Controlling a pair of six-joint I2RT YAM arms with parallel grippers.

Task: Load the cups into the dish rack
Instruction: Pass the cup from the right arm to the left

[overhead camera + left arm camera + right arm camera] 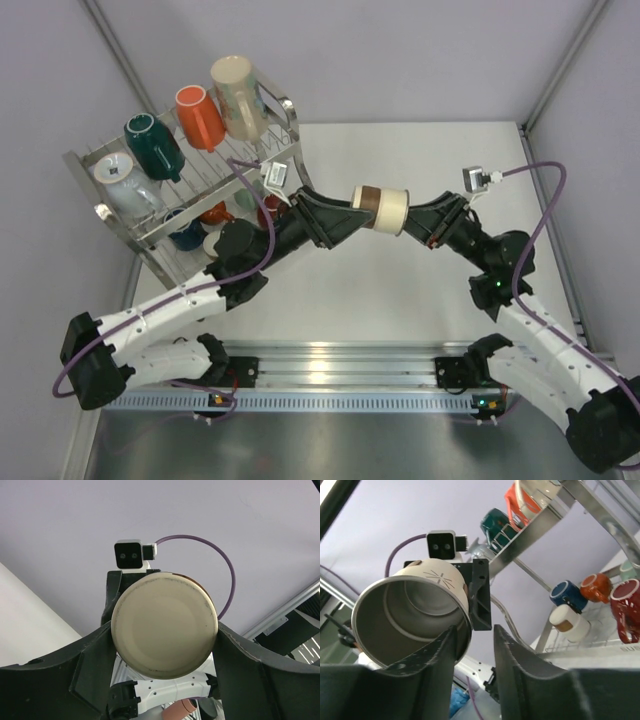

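Note:
A cream cup with a brown band (pixel 385 208) hangs on its side in mid-air between both arms. My left gripper (pixel 358 205) is shut on its base end; in the left wrist view the cup's round bottom (pixel 165 625) fills the gap and both fingers (pixel 95 660) press its sides. My right gripper (pixel 418 216) stands open at the rim: one finger (pixel 437 655) sits inside the cup's mouth (pixel 415 615), the other stays apart from the wall. The dish rack (pixel 100 160) at the far left holds several cups, among them teal (pixel 155 145), orange (pixel 200 115) and tall beige (pixel 240 95).
On the rack's lower tier sit a navy cup (pixel 568 595), a small brown-banded cup (pixel 570 622) and a red mug (pixel 625 607). The left arm's purple cable (pixel 255 200) loops in front of the rack. A rail (pixel 330 375) runs along the near table edge.

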